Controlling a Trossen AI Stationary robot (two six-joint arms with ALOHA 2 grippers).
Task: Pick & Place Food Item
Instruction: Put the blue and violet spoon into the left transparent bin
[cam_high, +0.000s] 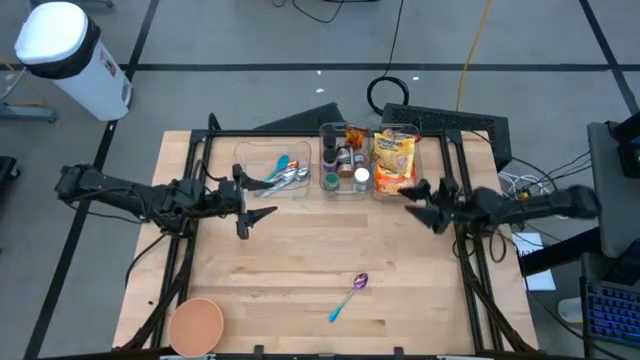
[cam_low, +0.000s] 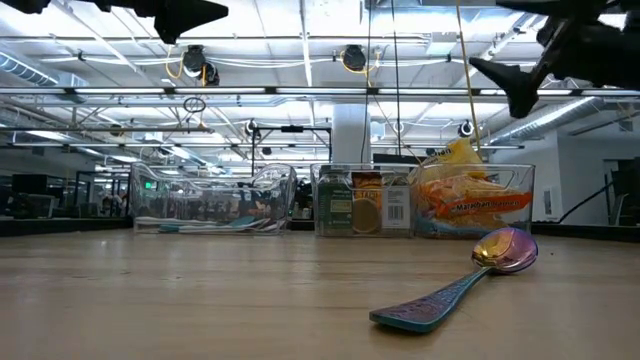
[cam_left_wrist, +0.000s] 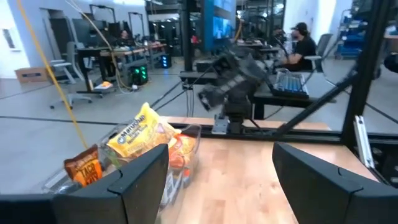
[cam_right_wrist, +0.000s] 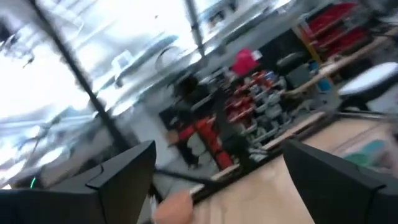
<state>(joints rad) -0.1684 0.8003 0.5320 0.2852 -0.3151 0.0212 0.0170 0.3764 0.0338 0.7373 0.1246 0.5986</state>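
Note:
Yellow-orange snack bags (cam_high: 394, 160) stand in the clear bin (cam_high: 416, 132) at the far right of the table; they also show in the low view as snack bags (cam_low: 465, 195) and in the left wrist view as a yellow bag (cam_left_wrist: 140, 134). My left gripper (cam_high: 255, 218) hovers open above the table's left half, pointing level toward the right. My right gripper (cam_high: 418, 200) hovers open just on the near side of the food bin. In the wrist views, the left gripper (cam_left_wrist: 221, 186) and the right gripper (cam_right_wrist: 217, 186) have nothing between their fingers.
A middle bin (cam_high: 343, 160) holds jars and bottles, and a left bin (cam_high: 270, 172) holds spoons. An iridescent spoon (cam_high: 348, 297) lies on the bare wood near the table's centre front. An orange bowl (cam_high: 195, 325) sits at the near left corner.

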